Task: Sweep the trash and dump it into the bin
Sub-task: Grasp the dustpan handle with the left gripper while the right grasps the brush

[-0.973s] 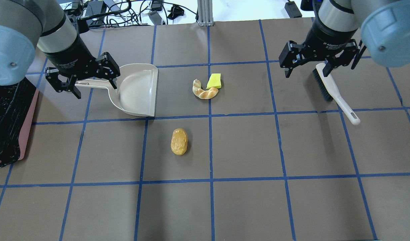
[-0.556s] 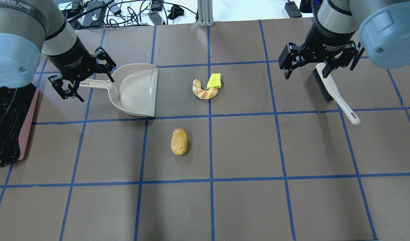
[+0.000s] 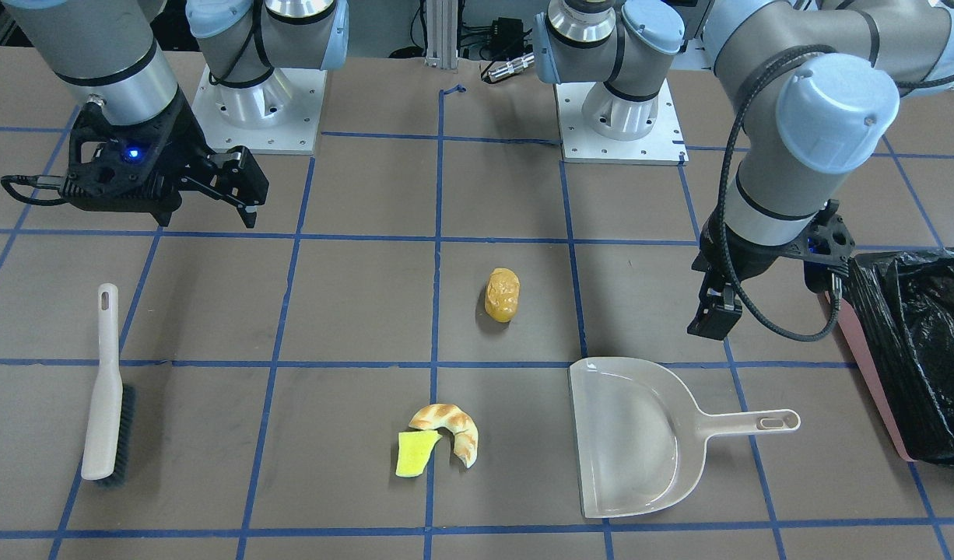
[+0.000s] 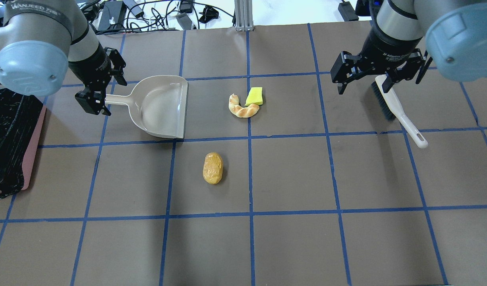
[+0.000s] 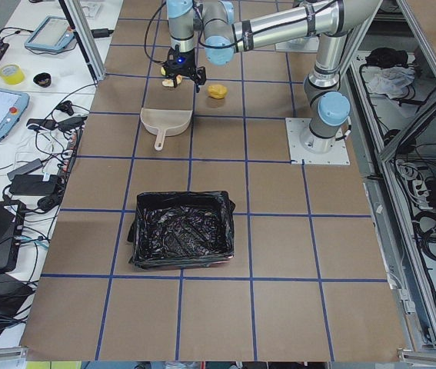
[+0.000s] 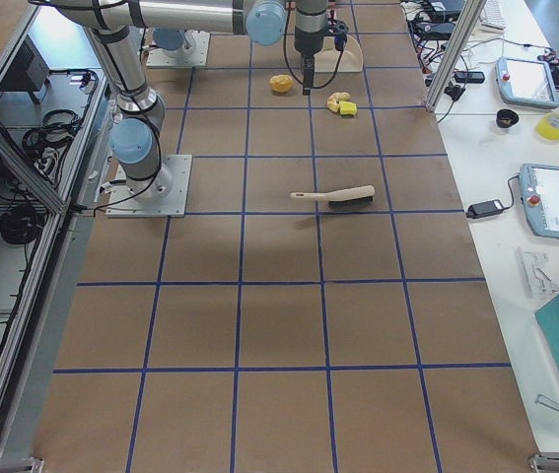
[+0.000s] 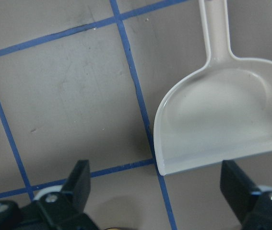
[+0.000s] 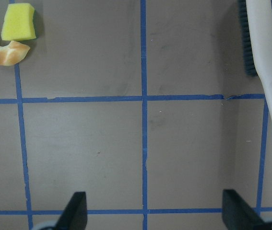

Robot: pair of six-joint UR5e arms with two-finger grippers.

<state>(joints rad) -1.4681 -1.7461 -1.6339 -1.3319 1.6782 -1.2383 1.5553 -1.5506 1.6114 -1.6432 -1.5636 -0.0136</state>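
While the roll [image 4: 213, 168], croissant piece [image 4: 243, 110] and yellow wedge [image 4: 254, 96] lie loose on the table [image 4: 291, 246], I hold both grippers open, my left gripper [image 4: 93, 104] beside the dustpan [image 4: 160, 107] handle and my right gripper [image 4: 380, 81] high up to the side of the brush [image 4: 390, 104], and should straddle each handle squarely before closing.

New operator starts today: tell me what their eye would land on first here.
The bright yellow wedge stands out mid-table beside a croissant-like piece, with a golden roll apart, nearer the robot. A beige dustpan lies empty on the robot's left, a brush on its right, and the black-lined pink bin sits at the left edge.
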